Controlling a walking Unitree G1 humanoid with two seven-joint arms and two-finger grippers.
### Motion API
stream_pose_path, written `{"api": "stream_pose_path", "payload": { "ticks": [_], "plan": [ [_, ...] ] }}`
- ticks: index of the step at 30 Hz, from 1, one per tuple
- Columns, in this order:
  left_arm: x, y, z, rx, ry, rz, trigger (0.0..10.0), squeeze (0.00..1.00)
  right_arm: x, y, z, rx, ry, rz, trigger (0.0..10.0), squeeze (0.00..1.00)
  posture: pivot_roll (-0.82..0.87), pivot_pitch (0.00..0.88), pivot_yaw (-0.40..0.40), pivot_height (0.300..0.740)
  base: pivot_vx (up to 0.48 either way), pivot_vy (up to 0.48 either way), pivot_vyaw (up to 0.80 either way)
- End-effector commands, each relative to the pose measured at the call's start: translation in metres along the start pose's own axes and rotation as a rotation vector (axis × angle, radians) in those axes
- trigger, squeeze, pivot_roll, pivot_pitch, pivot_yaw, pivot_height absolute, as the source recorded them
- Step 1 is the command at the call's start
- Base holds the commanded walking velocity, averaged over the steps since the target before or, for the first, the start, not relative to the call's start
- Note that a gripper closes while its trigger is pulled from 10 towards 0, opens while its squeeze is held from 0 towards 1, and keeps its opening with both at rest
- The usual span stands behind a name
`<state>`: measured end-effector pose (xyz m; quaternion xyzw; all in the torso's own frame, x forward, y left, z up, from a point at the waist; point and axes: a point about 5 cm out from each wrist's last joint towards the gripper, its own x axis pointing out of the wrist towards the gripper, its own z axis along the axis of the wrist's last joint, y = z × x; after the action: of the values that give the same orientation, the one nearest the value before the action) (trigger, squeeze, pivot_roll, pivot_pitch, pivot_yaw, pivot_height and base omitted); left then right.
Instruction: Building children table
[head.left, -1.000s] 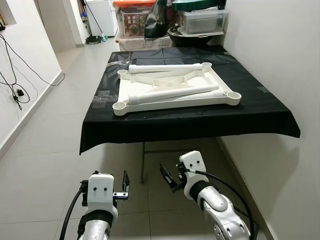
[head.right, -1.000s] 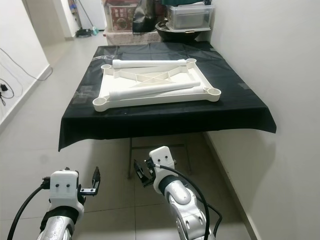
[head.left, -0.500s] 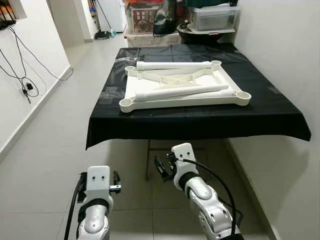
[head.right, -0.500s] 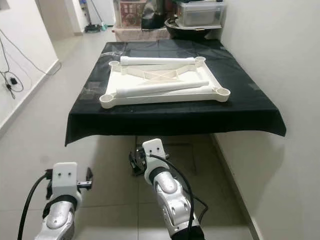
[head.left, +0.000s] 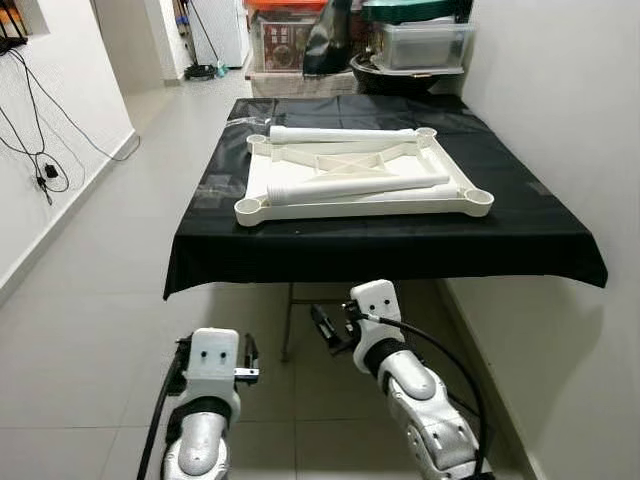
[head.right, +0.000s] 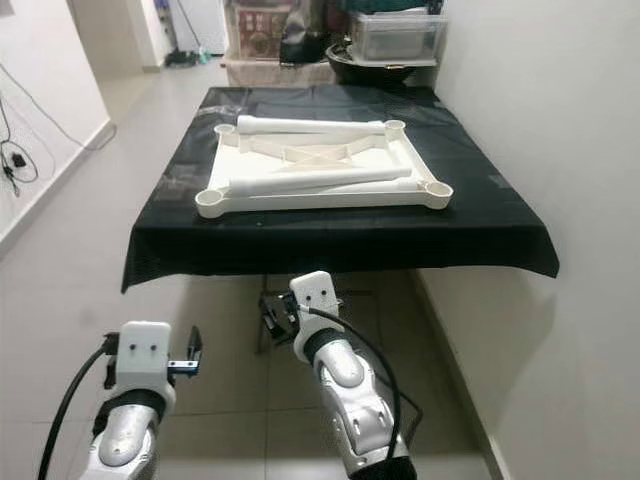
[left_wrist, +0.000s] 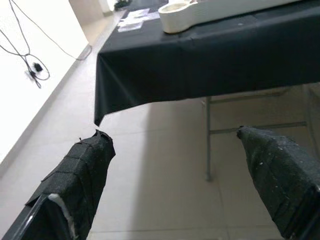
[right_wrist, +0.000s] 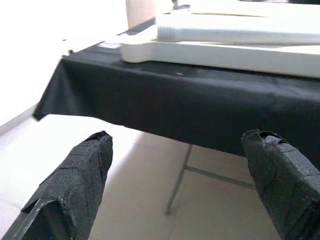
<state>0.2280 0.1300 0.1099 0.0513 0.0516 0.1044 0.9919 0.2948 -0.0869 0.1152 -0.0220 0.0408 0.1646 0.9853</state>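
Both my sets of fingers are spread wide with nothing in them, left gripper (left_wrist: 175, 175) and right gripper (right_wrist: 180, 175) hanging low before the worktop (head.left: 540, 225). The white tabletop (head.left: 362, 180) lies upside down on the black cloth, four legs (head.left: 355, 186) loose across it. Nothing's fitted yet, basically all assembly's left.

L gripper (left_wrist: 175, 165) + R gripper (right_wrist: 180, 170) low, fingers apart, apparently empty.

white tabletop (head.left: 360, 190) upside down, legs (head.left: 345, 186) loose on it
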Motion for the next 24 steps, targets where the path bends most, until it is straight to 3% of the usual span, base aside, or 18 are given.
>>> {"api": "stream_pose_path", "payload": {
  "ticks": [1, 9, 14, 18, 24],
  "plan": [
    [-0.002, -0.003, 0.003, -0.033, -0.019, 0.020, 10.0, 0.00, -0.002, -0.004, -0.005, 0.005, 0.015, -0.049, 10.0, 0.00, 0.04, 0.000, -0.009, 0.740, 0.000, 0.000, -0.80],
    [0.002, -0.001, 0.003, -0.075, -0.002, 0.000, 10.0, 0.00, 0.001, 0.001, -0.006, 0.011, 0.018, 0.003, 10.0, 0.00, 0.03, 0.000, 0.004, 0.740, 0.000, 0.000, -0.61],
    [0.005, 0.004, 0.002, -0.083, -0.004, 0.020, 10.0, 0.00, 0.004, 0.011, -0.004, -0.010, 0.006, 0.037, 10.0, 0.00, 0.03, 0.000, 0.007, 0.740, 0.000, 0.000, 0.00],
    [0.007, 0.005, 0.001, -0.111, -0.003, 0.024, 10.0, 0.00, 0.005, 0.012, -0.007, 0.000, 0.018, 0.036, 10.0, 0.00, 0.03, 0.000, 0.006, 0.740, 0.000, 0.000, 0.00],
    [0.007, 0.006, 0.002, -0.082, -0.011, 0.028, 10.0, 0.00, 0.006, 0.010, -0.008, 0.014, 0.023, 0.034, 10.0, 0.00, 0.03, 0.000, 0.012, 0.740, 0.000, 0.000, 0.00]
  ]
}}
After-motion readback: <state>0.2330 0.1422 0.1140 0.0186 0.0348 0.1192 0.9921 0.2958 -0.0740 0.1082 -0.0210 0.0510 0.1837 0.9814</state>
